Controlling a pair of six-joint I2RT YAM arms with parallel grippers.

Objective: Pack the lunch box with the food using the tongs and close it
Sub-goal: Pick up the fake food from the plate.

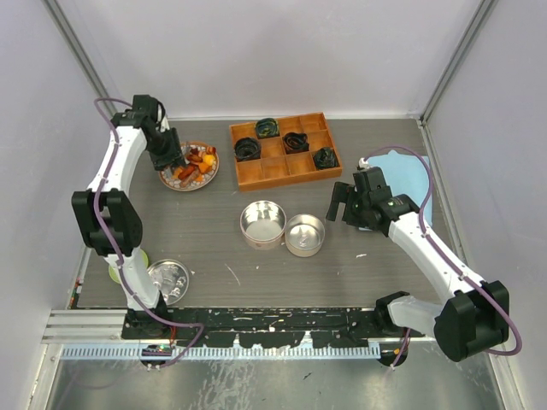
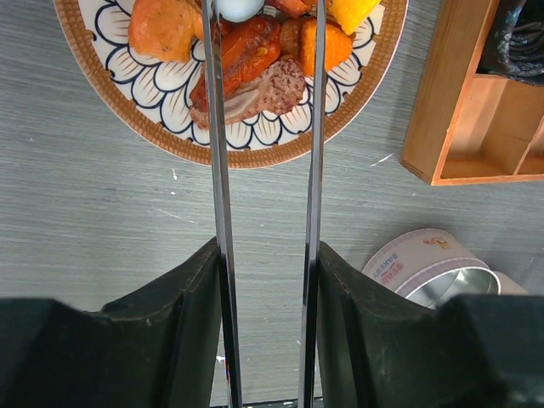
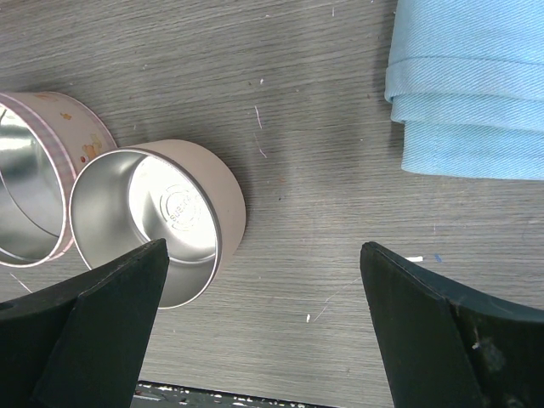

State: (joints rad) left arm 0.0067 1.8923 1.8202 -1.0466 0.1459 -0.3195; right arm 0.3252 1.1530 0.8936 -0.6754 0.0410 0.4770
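Observation:
My left gripper [image 2: 269, 248] is shut on the tongs [image 2: 220, 161], one dark finger pressing each thin silver arm. The two arms stay apart and reach over the patterned plate [image 2: 150, 136], straddling red and orange chunks of the food [image 2: 251, 59]. From above, the left gripper [image 1: 167, 155] hangs over the plate [image 1: 203, 180] at the back left. The lunch box is two open round tins, one larger [image 1: 262, 224] and one smaller [image 1: 304, 235], mid-table. My right gripper [image 3: 263, 255] is open and holds nothing, low over bare table, right of the smaller tin [image 3: 157, 221].
A wooden compartment tray [image 1: 275, 169] with dark coiled lumps stands at the back centre. A folded blue cloth [image 3: 467, 85] lies at the right. A round silver lid [image 1: 168, 279] and a green object [image 1: 120, 266] sit near the left arm's base.

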